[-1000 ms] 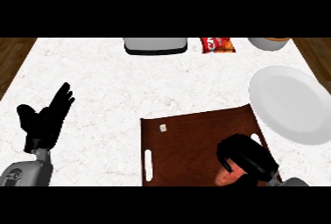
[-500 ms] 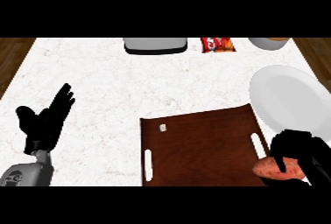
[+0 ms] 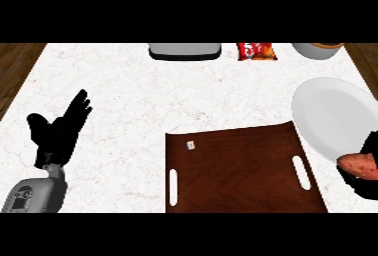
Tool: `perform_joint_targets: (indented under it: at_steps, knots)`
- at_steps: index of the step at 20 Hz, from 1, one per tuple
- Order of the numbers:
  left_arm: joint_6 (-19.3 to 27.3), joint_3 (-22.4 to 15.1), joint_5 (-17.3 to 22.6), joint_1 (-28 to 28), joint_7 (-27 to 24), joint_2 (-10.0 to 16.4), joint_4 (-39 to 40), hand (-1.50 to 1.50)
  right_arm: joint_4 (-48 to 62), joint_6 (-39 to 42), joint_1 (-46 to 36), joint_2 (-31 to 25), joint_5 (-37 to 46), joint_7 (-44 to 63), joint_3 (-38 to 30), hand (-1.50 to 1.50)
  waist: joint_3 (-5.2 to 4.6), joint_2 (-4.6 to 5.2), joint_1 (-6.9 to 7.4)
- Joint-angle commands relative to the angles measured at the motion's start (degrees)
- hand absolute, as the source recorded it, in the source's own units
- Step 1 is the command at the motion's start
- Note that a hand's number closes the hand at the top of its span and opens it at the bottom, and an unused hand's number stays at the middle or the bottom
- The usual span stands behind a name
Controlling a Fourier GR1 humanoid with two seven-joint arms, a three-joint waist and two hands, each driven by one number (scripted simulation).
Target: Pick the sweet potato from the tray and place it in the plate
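The reddish sweet potato [image 3: 360, 164] shows at the right edge of the head view, over the lower rim of the white plate [image 3: 332, 117]. My right hand [image 3: 362, 185] is curled round it from below and is mostly cut off by the frame. The dark brown tray [image 3: 236, 170] lies bare in the lower middle, left of the plate. My left hand [image 3: 55, 132] rests open at the left, fingers pointing up, well away from the tray.
Along the counter's far edge stand a grey appliance [image 3: 184, 51], a red snack packet [image 3: 256, 51] and a pale bowl [image 3: 319, 50]. Dark wooden floor shows past the counter's left and right edges.
My right hand has carried the sweet potato off the tray's lower right and rightward to the plate's lower rim. The left hand has stayed where it was.
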Motion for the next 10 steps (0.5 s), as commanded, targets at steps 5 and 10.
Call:
perform_joint_targets:
  at_steps: [5, 10]
  knots:
    - [-1.8, 1.2, -0.1, 0.6, -3.5, 0.3, 2.3, 0.0, 27.7, 1.4, -16.0, -3.2, 1.0, -7.0, -5.7, 1.5, 0.02, 0.21, 0.94]
    - [0.5, -0.7, -1.7, -2.0, 0.2, -1.9, 0.7, 0.0, 43.3, -3.0, -21.4, -4.5, 8.7, -13.4, -3.8, 1.5, 0.07, 0.32, 1.27]
